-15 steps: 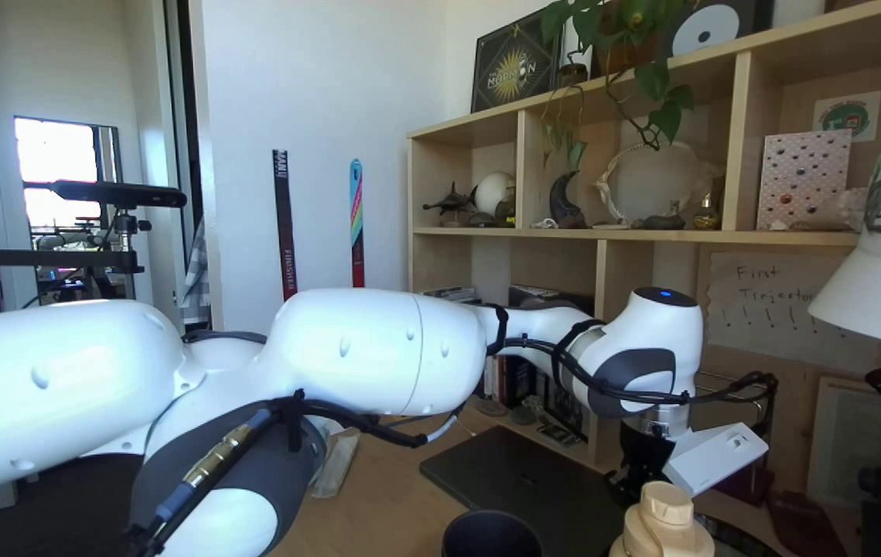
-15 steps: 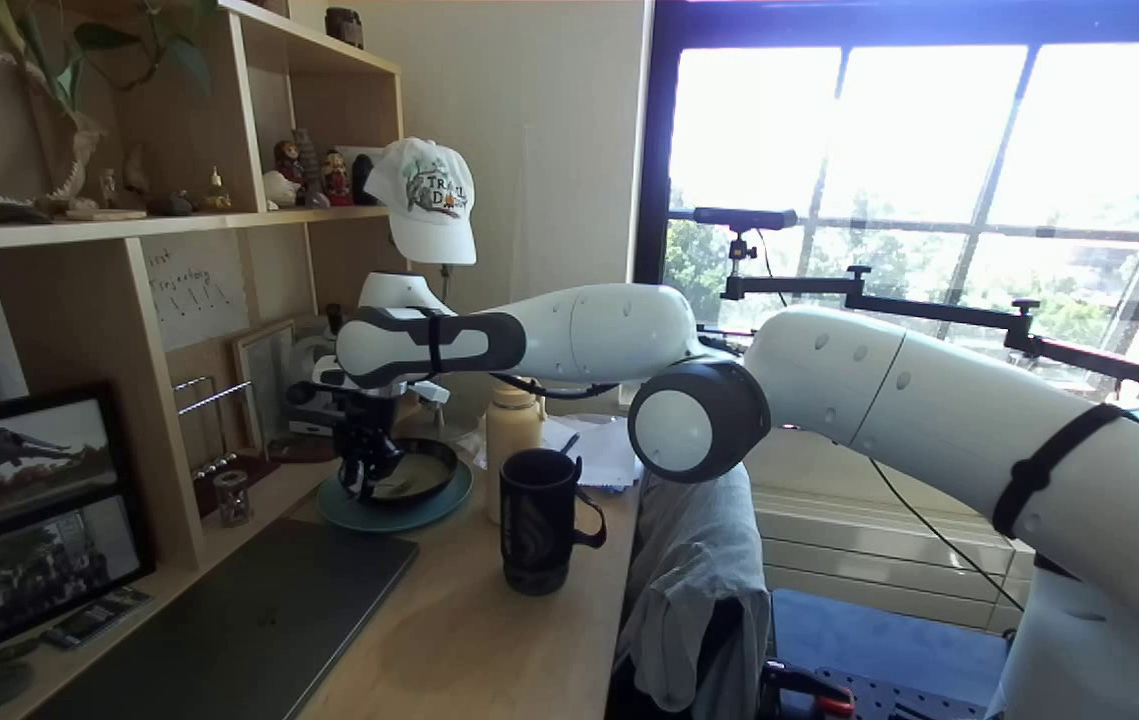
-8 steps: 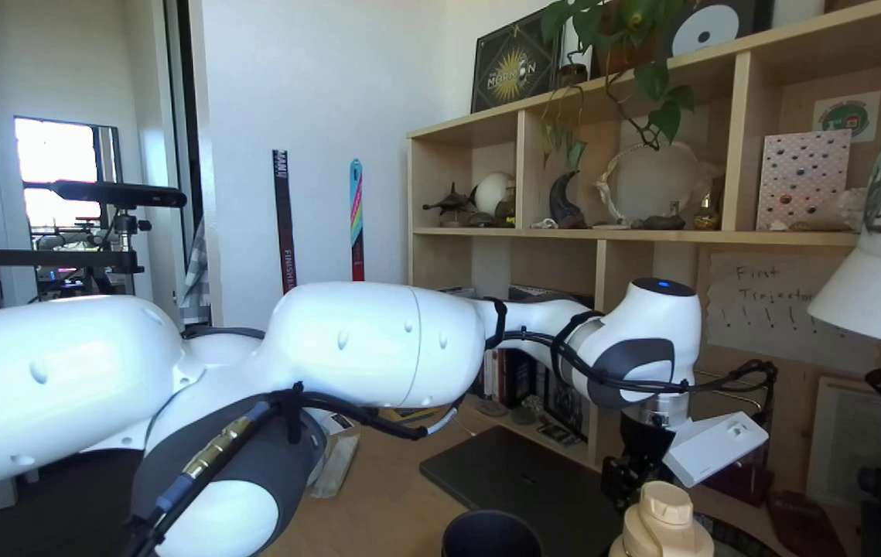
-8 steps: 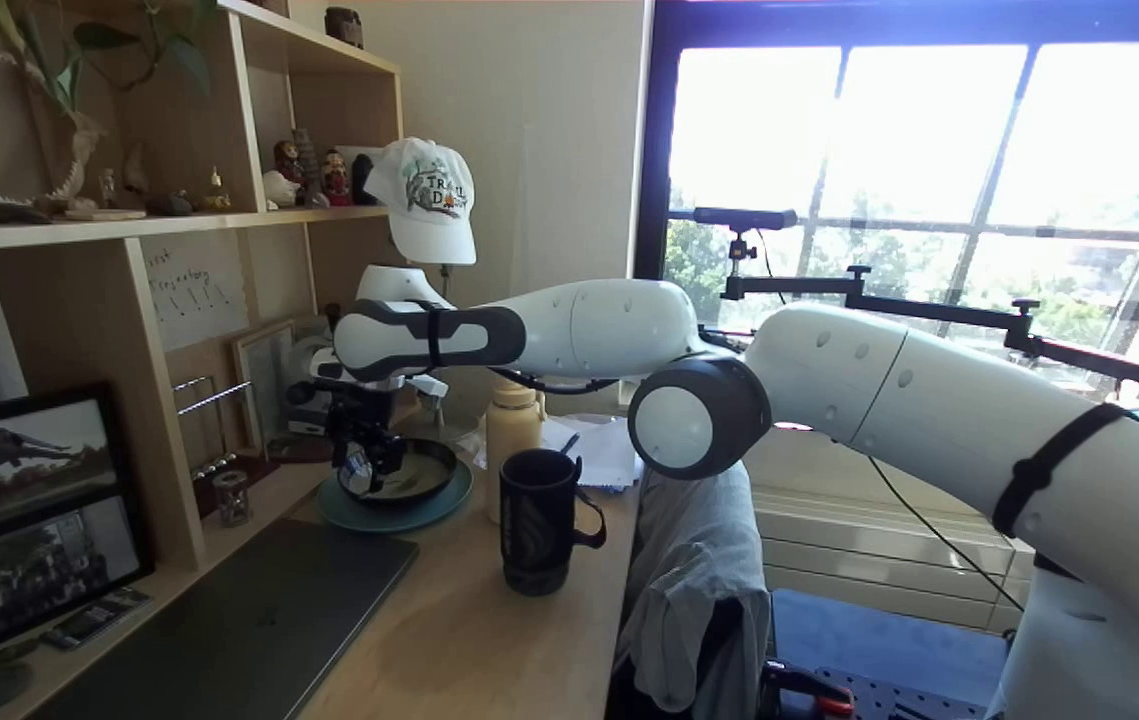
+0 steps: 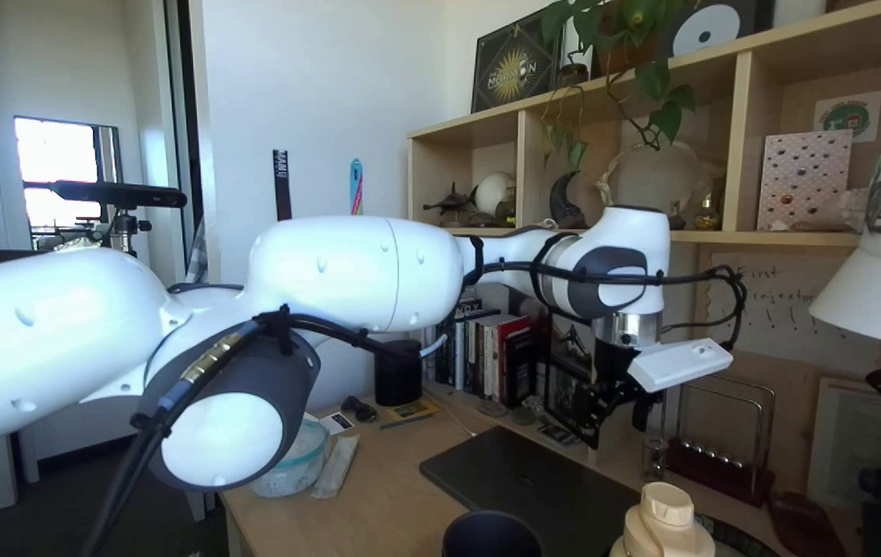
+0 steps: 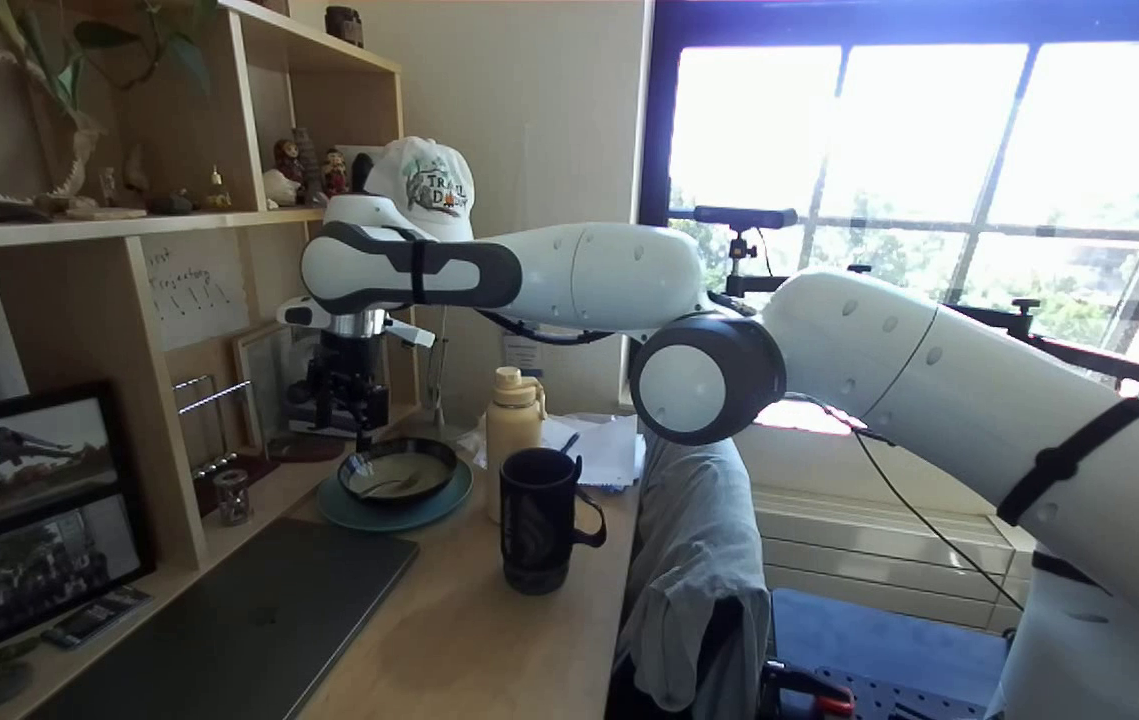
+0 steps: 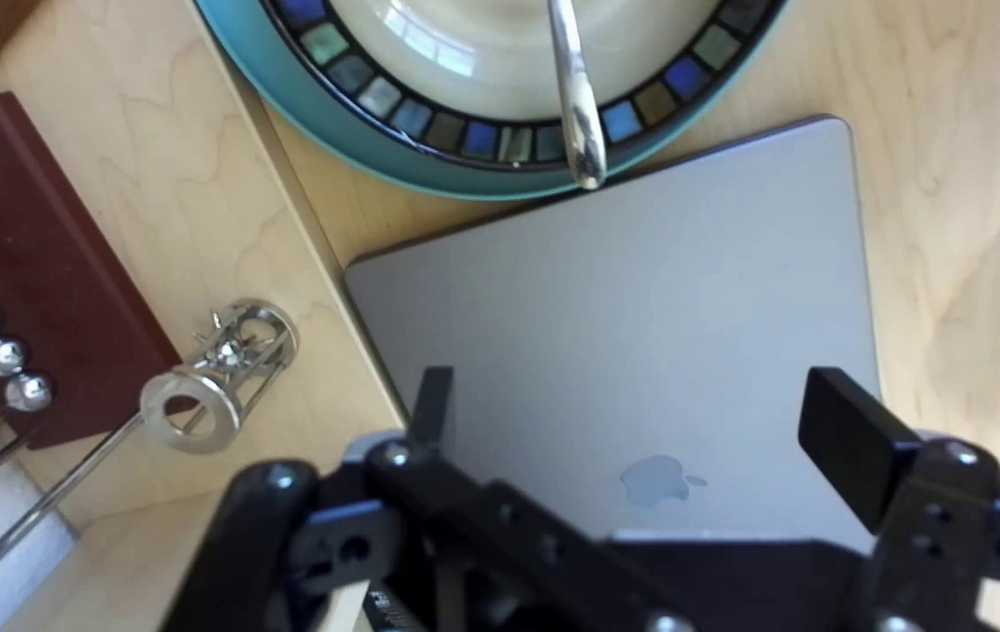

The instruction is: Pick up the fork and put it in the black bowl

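Note:
The fork [image 7: 580, 114] lies in the black bowl [image 7: 444, 132], its handle resting across the rim in the wrist view while its head runs out of the picture. Cream inside, with square tiles around its dark rim, the bowl stands on a teal plate [image 7: 359, 145]. In an exterior view the fork [image 6: 384, 487] shows inside the bowl [image 6: 432, 488]. My gripper [image 7: 627, 395] is over the laptop with its jaws wide apart and nothing between them. It hangs above and just beyond the bowl's edge, touching nothing. A bottle hides most of the bowl in an exterior view.
A laptop [image 7: 640, 307] lies in front of the plate. A yellow bottle [image 6: 514, 440] and a black mug [image 6: 537, 530] stand close by. Along the shelf are an hourglass [image 7: 201, 404] and a cradle of steel balls [image 7: 52, 290]. A pale blue bowl [image 5: 297, 464] sits farther off.
The gripper, low over the bowl one second ago, has opened and risen clear, drifting back toward the shelf and laptop. The fork now shows lying in the bowl, away from the fingers.

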Robot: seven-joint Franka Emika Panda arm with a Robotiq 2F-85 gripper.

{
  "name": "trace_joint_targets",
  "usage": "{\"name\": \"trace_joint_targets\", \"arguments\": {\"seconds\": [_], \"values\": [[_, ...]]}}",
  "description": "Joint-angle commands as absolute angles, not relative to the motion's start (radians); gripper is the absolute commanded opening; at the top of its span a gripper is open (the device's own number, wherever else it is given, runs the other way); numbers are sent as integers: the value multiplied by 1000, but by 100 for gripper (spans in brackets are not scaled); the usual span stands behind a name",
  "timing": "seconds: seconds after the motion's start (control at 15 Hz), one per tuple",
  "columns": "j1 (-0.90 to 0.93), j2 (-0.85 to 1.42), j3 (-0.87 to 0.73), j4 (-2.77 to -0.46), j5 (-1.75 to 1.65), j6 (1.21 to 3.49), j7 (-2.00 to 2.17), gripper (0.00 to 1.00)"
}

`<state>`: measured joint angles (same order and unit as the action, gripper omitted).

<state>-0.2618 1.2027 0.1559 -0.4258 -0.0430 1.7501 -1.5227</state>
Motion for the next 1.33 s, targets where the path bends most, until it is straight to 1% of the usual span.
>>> {"name": "trace_joint_targets", "arguments": {"seconds": [0.0, 0.4, 1.27], "values": [[-231, 1108, 125, -462, -83, 1618, -1466, 100], [-186, 1030, 109, -446, -135, 1477, -1434, 100], [-122, 978, 83, -441, -181, 1449, -1334, 100]]}}
